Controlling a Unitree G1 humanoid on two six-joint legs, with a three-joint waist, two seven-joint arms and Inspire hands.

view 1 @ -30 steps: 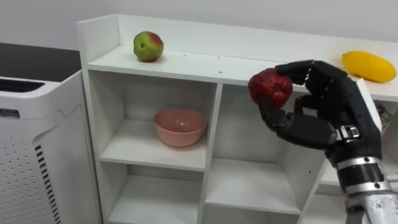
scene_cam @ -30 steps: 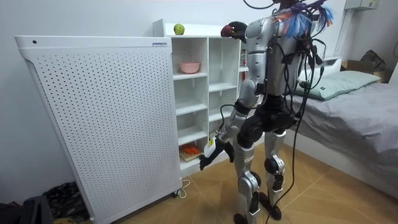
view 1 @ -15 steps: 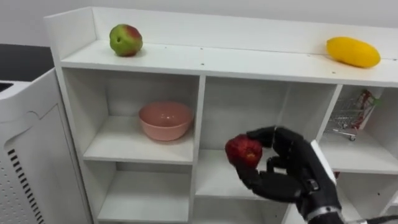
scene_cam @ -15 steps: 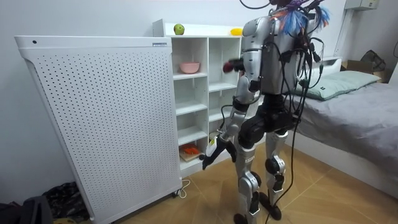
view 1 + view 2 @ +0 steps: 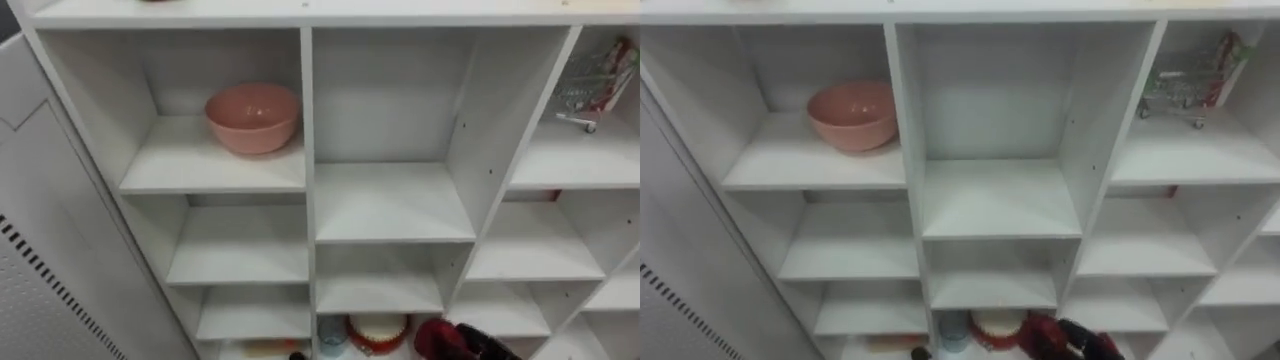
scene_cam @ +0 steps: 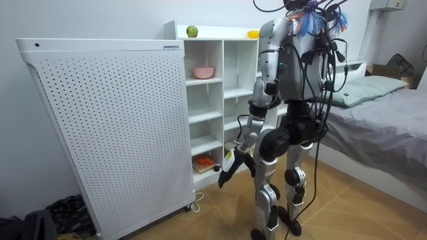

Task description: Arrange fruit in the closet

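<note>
Lowered, the right hand [image 5: 487,346] grips the red apple [image 5: 431,340] before the closet [image 5: 308,150].

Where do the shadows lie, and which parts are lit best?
Left eye view: soft shade under the pink bowl, the closet darkening downward to the right hand holding a red fruit. Room view: the perforated white panel is evenly lit, the closet's compartments dimmer.

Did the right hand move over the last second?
Yes. The right hand with the red fruit has dropped from the top board of the shelf unit to its lowest compartments.
</note>
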